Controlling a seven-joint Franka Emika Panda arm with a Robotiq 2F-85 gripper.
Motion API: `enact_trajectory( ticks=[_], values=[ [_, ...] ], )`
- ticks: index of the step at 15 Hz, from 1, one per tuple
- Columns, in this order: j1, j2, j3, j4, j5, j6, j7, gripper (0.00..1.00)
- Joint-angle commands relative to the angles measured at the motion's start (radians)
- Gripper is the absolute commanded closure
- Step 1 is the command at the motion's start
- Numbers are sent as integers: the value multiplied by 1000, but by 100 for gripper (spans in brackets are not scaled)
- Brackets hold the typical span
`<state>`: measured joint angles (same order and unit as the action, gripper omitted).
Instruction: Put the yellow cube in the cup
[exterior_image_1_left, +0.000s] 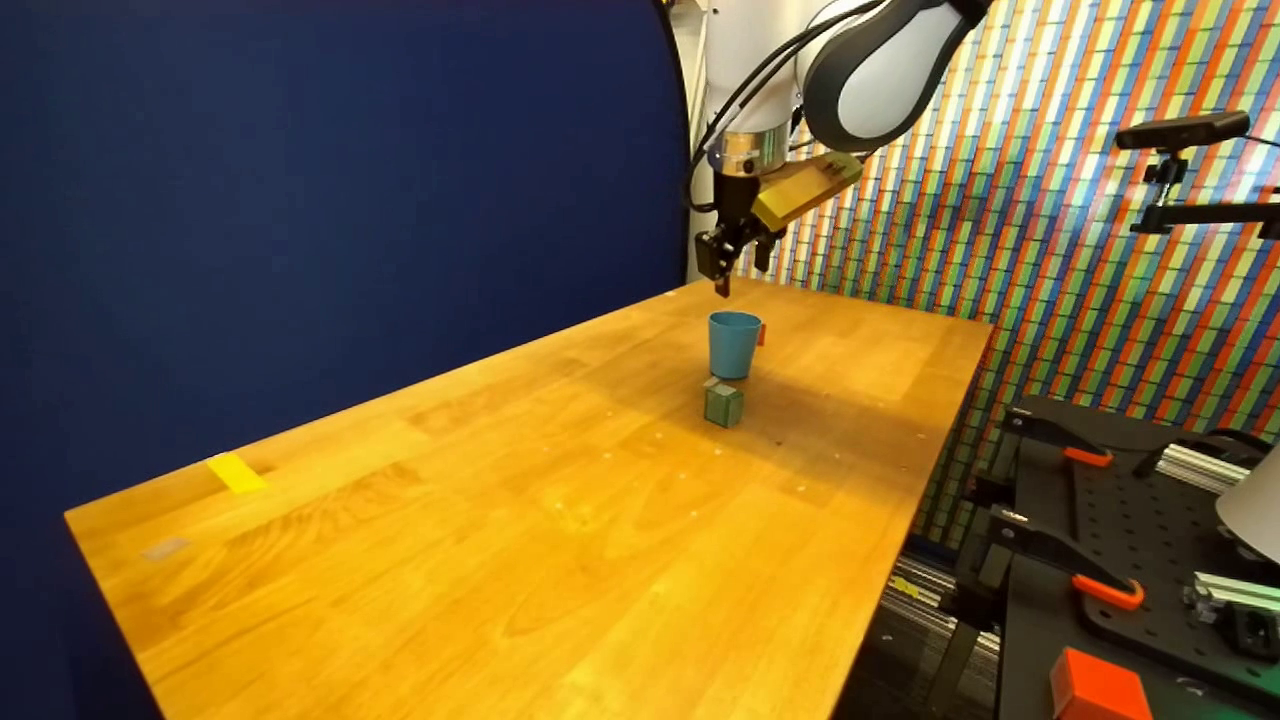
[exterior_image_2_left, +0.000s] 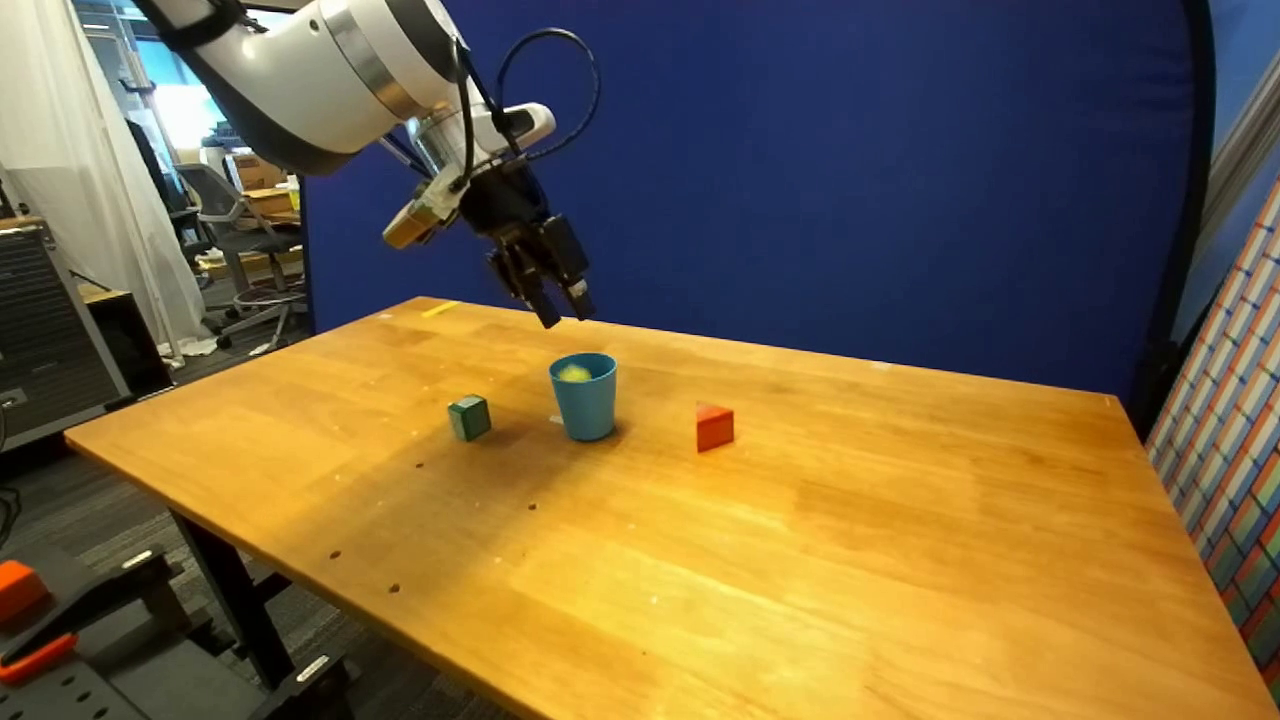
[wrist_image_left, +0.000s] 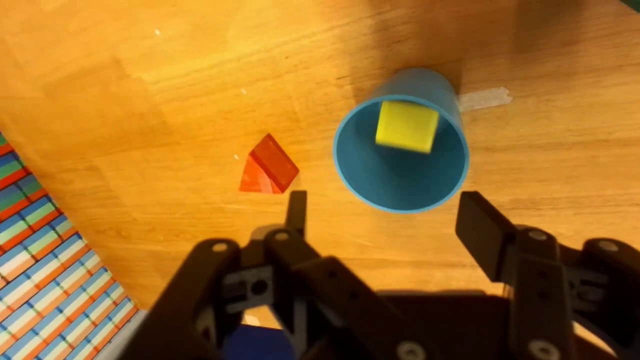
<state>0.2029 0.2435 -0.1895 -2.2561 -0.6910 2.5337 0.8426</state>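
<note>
Cube (wrist_image_left: 406, 127), yellow, in cup (exterior_image_2_left: 588, 406) below parted pincer (exterior_image_2_left: 565, 312); depth unclear.

both exterior views: raised, well back, sharing table (exterior_image_2_left: 900, 560) and cup (exterior_image_2_left: 586, 405) | wrist view: close, facing down

- Cup (exterior_image_1_left: 733, 346), blue, upright on wooden surface (exterior_image_1_left: 450, 560)
- Green cube (exterior_image_1_left: 722, 406), just beside cup
- Orange block (exterior_image_1_left: 762, 335), partly hidden behind cup
- End effector (exterior_image_1_left: 743, 270), raised above surface, jaws parted
</note>
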Motion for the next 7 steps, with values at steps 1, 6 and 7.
enact_trajectory(
  ticks=[1,6,7],
  values=[
    [-45,-26,42,-22,6,-3,-3,0],
    [-57,3,62,-18,27,2,-9,0],
    [-56,5,62,-18,27,2,-9,0]
  ],
)
